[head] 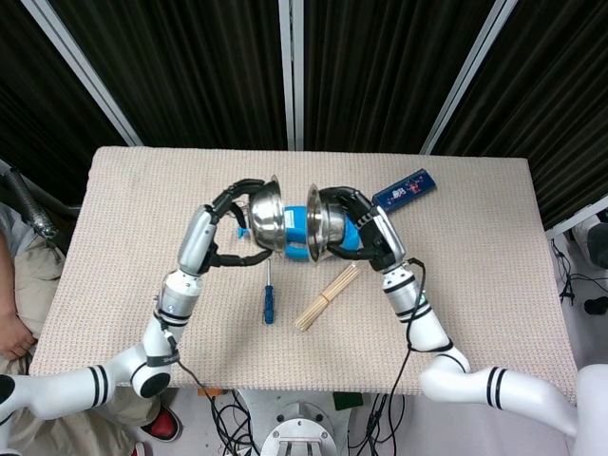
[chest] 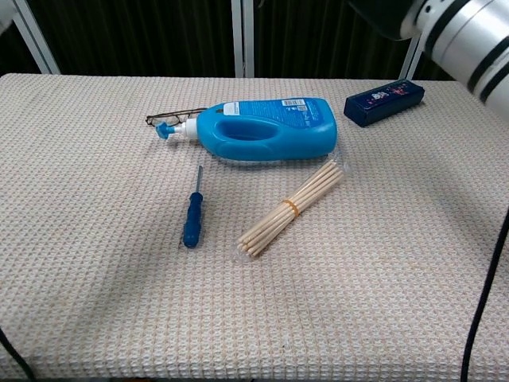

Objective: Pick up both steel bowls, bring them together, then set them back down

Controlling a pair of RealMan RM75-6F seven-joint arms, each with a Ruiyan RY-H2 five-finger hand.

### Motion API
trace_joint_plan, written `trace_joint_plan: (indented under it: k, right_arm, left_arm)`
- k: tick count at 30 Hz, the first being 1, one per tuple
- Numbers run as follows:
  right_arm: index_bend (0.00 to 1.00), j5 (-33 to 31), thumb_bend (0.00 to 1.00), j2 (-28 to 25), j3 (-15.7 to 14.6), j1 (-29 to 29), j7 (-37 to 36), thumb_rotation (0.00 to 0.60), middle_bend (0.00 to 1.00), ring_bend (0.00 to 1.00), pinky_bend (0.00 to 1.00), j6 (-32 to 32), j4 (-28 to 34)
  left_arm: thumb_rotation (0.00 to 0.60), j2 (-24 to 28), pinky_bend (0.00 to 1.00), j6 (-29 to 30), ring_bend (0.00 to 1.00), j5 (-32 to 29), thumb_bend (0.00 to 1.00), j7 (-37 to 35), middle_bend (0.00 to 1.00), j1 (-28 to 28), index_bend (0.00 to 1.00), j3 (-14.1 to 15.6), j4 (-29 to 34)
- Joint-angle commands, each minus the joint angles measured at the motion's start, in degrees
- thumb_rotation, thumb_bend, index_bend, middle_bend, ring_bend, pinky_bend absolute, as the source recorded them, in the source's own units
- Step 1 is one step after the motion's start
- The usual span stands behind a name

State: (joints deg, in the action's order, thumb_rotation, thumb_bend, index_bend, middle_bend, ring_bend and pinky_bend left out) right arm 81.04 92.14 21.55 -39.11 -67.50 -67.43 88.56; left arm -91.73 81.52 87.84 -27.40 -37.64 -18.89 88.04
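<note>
Two steel bowls hang in the air above the table's middle in the head view. My left hand point(head: 231, 211) holds the left steel bowl point(head: 265, 215), its rim turned to the right. My right hand point(head: 364, 233) holds the right steel bowl point(head: 319, 224) on its side. A gap separates the two bowls, and the blue bottle point(head: 297, 226) on the table shows through it. The chest view shows neither bowl and neither hand, only part of the right arm point(chest: 465, 32) at the top right.
On the table lie a blue detergent bottle point(chest: 262, 130), a blue screwdriver point(chest: 192, 217), a bundle of wooden sticks point(chest: 293, 206), glasses point(chest: 171, 118) and a dark blue box point(chest: 384, 101). The cloth's left side and front show bare weave.
</note>
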Motion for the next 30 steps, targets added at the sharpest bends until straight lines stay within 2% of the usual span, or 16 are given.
trace_joint_plan:
  k: [1,3,5,9,13,17,19,20,21,22,23,24,25,27,30]
  right_arm:
    - [0.58,1.18,0.18,-6.51,-2.84,4.75,7.94,0.600,0.44,0.31,0.19,-3.23,0.49]
    - [0.58,2.79,0.18,-11.59,-6.00,6.54,13.86,0.600,0.44,0.31,0.19,-2.13,1.06]
    - [0.58,4.27,0.18,-17.26,-9.84,8.51,21.03,0.600,0.44,0.31,0.19,-0.54,1.82]
    - [0.58,1.47,0.18,-24.67,-14.37,11.64,36.13,0.600,0.44,0.30,0.19,2.57,4.16]
    - [0.58,-3.44,0.18,-26.38,-16.72,12.98,47.28,0.600,0.44,0.30,0.19,5.58,5.83]
    - [0.58,-7.34,0.18,-26.00,-17.55,12.87,52.31,0.600,0.44,0.30,0.19,8.75,5.56]
    - [0.58,-9.26,0.18,-25.21,-17.64,12.57,55.94,0.600,0.44,0.30,0.19,9.71,4.98]
    - [0.57,-10.01,0.18,-25.06,-17.67,12.34,57.01,0.600,0.43,0.30,0.19,10.41,5.08]
    - [0.52,-10.72,0.17,-25.12,-17.70,12.04,57.79,0.600,0.39,0.29,0.18,11.33,5.35]
    - [0.43,-11.37,0.15,-25.41,-17.83,11.54,58.58,0.600,0.31,0.23,0.14,12.78,5.81]
    - [0.27,-11.67,0.11,-25.67,-17.85,11.23,59.23,0.600,0.19,0.14,0.09,13.51,6.03]
    - [0.12,-12.35,0.06,-25.29,-17.37,11.33,60.99,0.600,0.07,0.05,0.03,12.35,5.71]
    - [0.04,-12.88,0.02,-24.72,-16.94,11.60,62.13,0.600,0.01,0.00,0.00,11.08,5.69]
    - [0.00,-14.07,0.00,-24.20,-16.28,12.04,63.35,0.600,0.00,0.00,0.00,9.68,6.46]
    - [0.00,-15.13,0.00,-24.34,-15.98,12.42,65.79,0.600,0.00,0.00,0.00,8.52,7.70]
  left_arm:
    - [0.600,6.46,0.60,0.90,0.43,-1.71,0.22,1.63,0.54,4.67,0.57,2.41,0.43]
    - [0.600,10.50,0.60,-1.98,0.43,-3.37,0.22,3.66,0.55,6.39,0.58,4.75,0.24]
    - [0.600,15.90,0.60,-7.96,0.44,-5.41,0.22,6.61,0.55,7.34,0.59,8.08,0.70]
    - [0.600,22.06,0.61,-20.36,0.44,-8.45,0.22,16.76,0.56,6.17,0.59,13.92,1.45]
    - [0.600,21.98,0.61,-30.42,0.44,-13.97,0.22,25.55,0.56,3.15,0.59,15.97,0.99]
    - [0.600,18.24,0.61,-35.03,0.45,-17.83,0.22,30.98,0.55,0.91,0.58,16.37,-3.35]
    - [0.600,17.04,0.61,-36.71,0.44,-19.61,0.22,33.20,0.54,0.11,0.53,16.59,-4.35]
    - [0.600,16.97,0.59,-37.62,0.43,-20.43,0.22,33.87,0.51,-0.27,0.43,16.65,-4.27]
    - [0.600,17.04,0.57,-38.38,0.41,-21.07,0.22,34.47,0.48,-0.62,0.31,16.72,-4.06]
    - [0.600,17.19,0.55,-38.73,0.38,-21.51,0.21,35.04,0.43,-0.91,0.21,16.69,-3.68]
    - [0.600,16.96,0.51,-37.54,0.33,-21.42,0.19,35.27,0.33,-0.68,0.09,16.36,-3.60]
    - [0.600,16.44,0.45,-35.05,0.26,-20.43,0.16,35.57,0.21,-0.08,0.01,16.01,-3.81]
    - [0.600,16.28,0.40,-33.55,0.20,-19.96,0.13,36.06,0.11,0.39,0.00,15.99,-3.97]
    - [0.600,16.83,0.34,-32.61,0.14,-20.29,0.10,36.20,0.03,0.93,0.00,15.89,-2.96]
    - [0.600,18.02,0.25,-30.41,0.04,-20.28,0.07,37.15,0.00,1.81,0.00,15.71,-1.26]
